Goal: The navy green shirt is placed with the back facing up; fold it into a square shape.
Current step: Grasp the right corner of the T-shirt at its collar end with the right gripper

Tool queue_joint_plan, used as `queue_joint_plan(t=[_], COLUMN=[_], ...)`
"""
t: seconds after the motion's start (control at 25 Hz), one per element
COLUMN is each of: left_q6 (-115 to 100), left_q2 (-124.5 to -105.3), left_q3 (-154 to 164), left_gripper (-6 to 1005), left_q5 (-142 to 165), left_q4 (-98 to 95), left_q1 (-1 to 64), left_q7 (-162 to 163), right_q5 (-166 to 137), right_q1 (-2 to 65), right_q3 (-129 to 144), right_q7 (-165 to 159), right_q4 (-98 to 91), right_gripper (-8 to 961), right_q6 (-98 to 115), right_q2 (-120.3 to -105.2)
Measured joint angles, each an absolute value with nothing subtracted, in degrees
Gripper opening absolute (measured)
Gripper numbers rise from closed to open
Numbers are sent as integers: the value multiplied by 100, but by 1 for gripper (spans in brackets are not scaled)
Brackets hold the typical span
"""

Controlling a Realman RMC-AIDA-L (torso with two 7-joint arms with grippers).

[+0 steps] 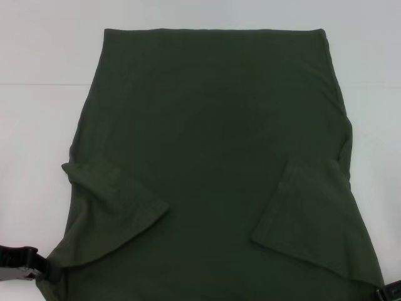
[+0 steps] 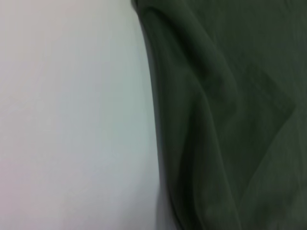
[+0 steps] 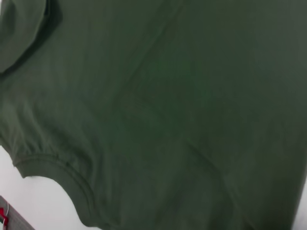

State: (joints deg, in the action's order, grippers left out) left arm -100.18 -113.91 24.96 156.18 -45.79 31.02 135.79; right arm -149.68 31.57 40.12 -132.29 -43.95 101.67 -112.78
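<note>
The large dark olive-green soft fabric shirt (image 1: pixel 213 157) lies spread on the white table (image 1: pixel 37 63), both sleeves folded inward; the left gripper (image 1: pixel 22 263) sits at the shirt's near left corner, the right gripper (image 1: pixel 391 291) at its near right corner; the left jaws grip cloth; whether the right jaws do, I cannot tell.

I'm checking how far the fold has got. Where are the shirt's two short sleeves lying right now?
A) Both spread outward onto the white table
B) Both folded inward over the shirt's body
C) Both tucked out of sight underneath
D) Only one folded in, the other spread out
B: on the navy green shirt, the left sleeve and the right sleeve both lie turned in over the body.
</note>
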Motion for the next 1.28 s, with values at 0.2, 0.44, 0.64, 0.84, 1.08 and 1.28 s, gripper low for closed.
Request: queue_joint_plan(t=[0.2, 0.44, 0.64, 0.84, 1.08, 1.28], left_q6=[-10014, -10005, -10002, -10001, -9993, -9993], left_q2=[-11398, -11400, -11399, -11399, -11399, -11399], left_q3=[2496, 2496, 2496, 2496, 2496, 2496], left_gripper=[12, 13, 13, 13, 12, 12], left_q5=[15618, 15618, 15618, 15618, 15618, 15618], left_q4=[-4579, -4579, -4579, -4579, -4579, -4579], left_q1=[3102, 3093, 3093, 3093, 3093, 3094], left_q7=[13579, 13579, 13579, 13579, 13579, 13580], right_q5=[-14963, -14934, -14943, -14934, -14949, -14958], right_q1=[3191, 3239, 3302, 3354, 3506, 3539], right_q3=[4045, 4054, 4074, 4090, 4098, 4161], right_q7=[-13226, -13226, -13222, -13191, -13135, -13169], right_q4=[-4394, -4388, -4386, -4307, -4130, -4110], right_gripper=[844, 839, 835, 832, 827, 823], right_q6=[10197, 10220, 10233, 10239, 10234, 10221], right_q2=[-11316, -11350, -11413, -11427, -11451, -11461])
